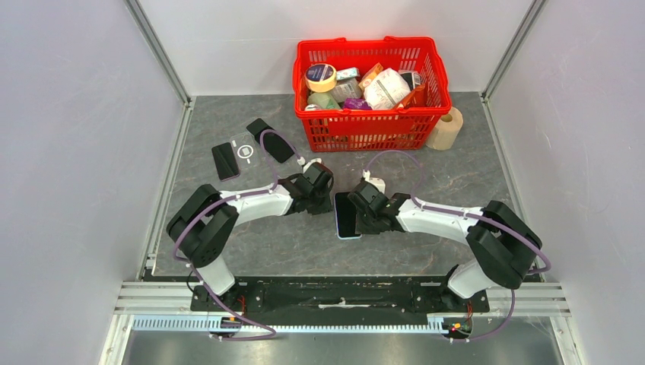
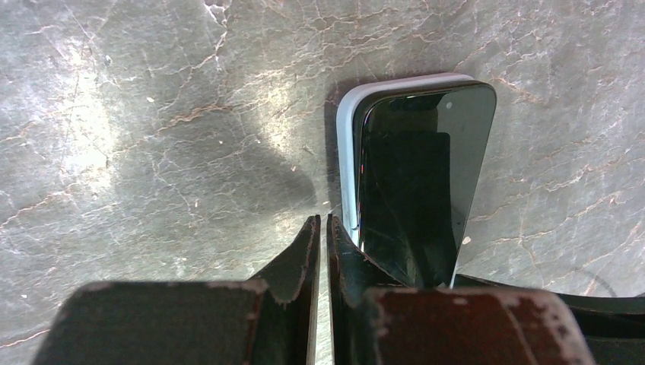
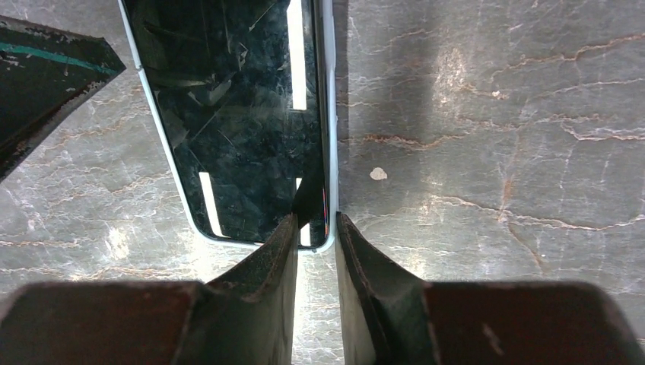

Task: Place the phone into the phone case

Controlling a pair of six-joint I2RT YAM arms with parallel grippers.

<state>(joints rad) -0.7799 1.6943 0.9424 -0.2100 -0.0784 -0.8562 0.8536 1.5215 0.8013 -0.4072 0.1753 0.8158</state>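
The dark-screened phone (image 1: 346,215) lies face up on the grey table inside a pale-rimmed phone case (image 2: 348,137). In the left wrist view the rim shows along the phone's (image 2: 418,175) left and far edges; how deep the phone sits I cannot tell. My left gripper (image 2: 321,222) is shut with nothing between its fingers, its right finger against the case's left side. My right gripper (image 3: 316,222) stands a little open astride the near right corner of the case (image 3: 165,156). One finger is over the screen (image 3: 236,114) and the other just outside the rim.
A red basket (image 1: 362,122) full of goods stands at the back, with a tape roll (image 1: 446,128) to its right. Two black cases (image 1: 225,160) (image 1: 271,139) and a clear one (image 1: 245,150) lie at the back left. The left arm's finger (image 3: 46,68) shows in the right wrist view.
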